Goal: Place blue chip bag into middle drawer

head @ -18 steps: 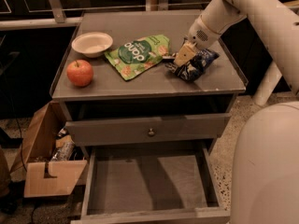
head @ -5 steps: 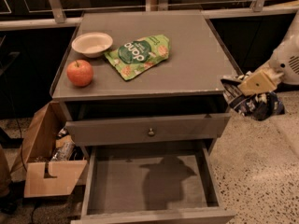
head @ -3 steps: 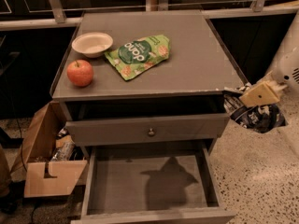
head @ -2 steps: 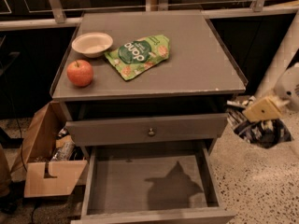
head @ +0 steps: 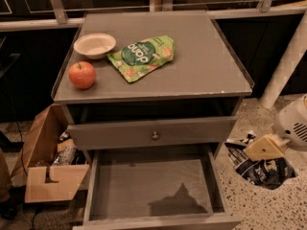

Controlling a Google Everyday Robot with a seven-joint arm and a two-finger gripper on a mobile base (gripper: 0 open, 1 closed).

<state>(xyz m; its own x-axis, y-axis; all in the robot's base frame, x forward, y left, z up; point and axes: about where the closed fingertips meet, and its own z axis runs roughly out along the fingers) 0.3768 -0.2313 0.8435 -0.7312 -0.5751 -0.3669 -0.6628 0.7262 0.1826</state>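
The blue chip bag (head: 263,170) is dark and crinkled with white lettering. It hangs to the right of the cabinet, above the speckled floor, at about the height of the open drawer. My gripper (head: 253,153), with tan fingers on a white wrist, comes in from the right edge and is shut on the bag's top. The middle drawer (head: 152,189) is pulled out at the bottom of the view. Its grey floor is bare, with a dark shadow on it. The gripper and bag are outside the drawer's right wall.
On the cabinet top (head: 201,66) lie a green snack bag (head: 142,56), a white bowl (head: 94,44) and a red apple (head: 82,74). A closed drawer front with a round knob (head: 155,135) sits above the open drawer. A cardboard box (head: 50,171) stands at the left.
The gripper has carried the blue chip bag off the cabinet top, past its right edge, and down beside the open drawer. In the last second it has sunk further.
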